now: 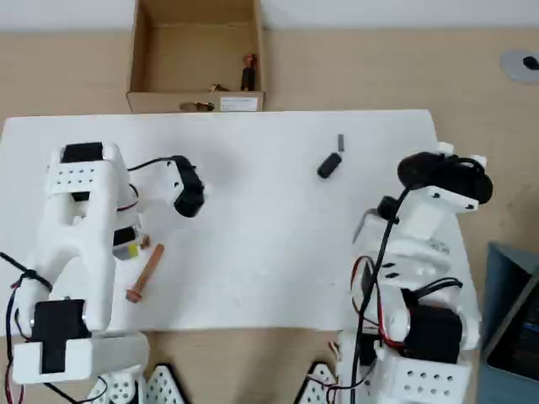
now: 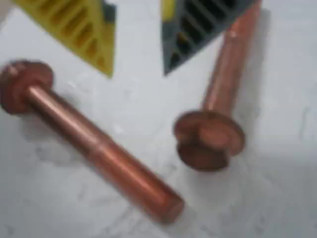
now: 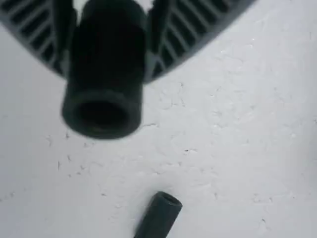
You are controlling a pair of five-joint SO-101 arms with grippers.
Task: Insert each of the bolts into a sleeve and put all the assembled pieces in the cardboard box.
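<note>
Left gripper point(image 2: 136, 69) hovering released, holding nothing, over a bolt point(image 2: 99, 148) and a second bolt point(image 2: 218, 114), both lying on the white mat point(image 1: 269, 252). Right gripper point(image 3: 106, 44) clenching a black sleeve point(image 3: 104, 99), open bore showing. Spare sleeve point(image 3: 158, 218) lying on the mat nearby. Box point(image 1: 139, 59) sitting past the mat's far edge, with an assembled piece point(image 1: 248, 71) inside. Bolts looking stiff, smooth and prone to rolling. Gripping mid-shank near the head is probably best, leaving the tip free for the bore.

Sleeve point(image 3: 103, 84) between fingers point(image 3: 32, 25); second sleeve point(image 3: 159, 215) nearby
</note>
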